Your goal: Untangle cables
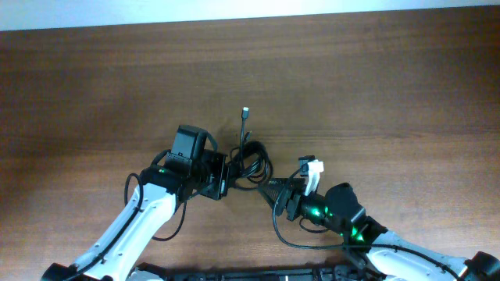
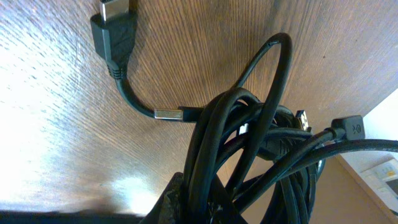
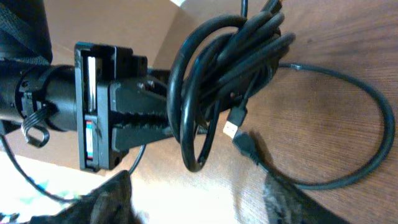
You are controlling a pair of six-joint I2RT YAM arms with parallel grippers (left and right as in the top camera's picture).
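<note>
Clamping the cables [image 3: 230, 50], left tool [image 3: 171, 118] holds seemingly light, limp cords; right tool [image 3: 199, 202], jaws apart, should pinch the loose loop [image 3: 373, 124] ahead.

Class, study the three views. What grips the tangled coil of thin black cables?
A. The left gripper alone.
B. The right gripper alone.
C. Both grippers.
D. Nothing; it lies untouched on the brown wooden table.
A: the right wrist view shows the left gripper clamped on the tangled coil of thin black cables, while the right gripper stands open.
</note>
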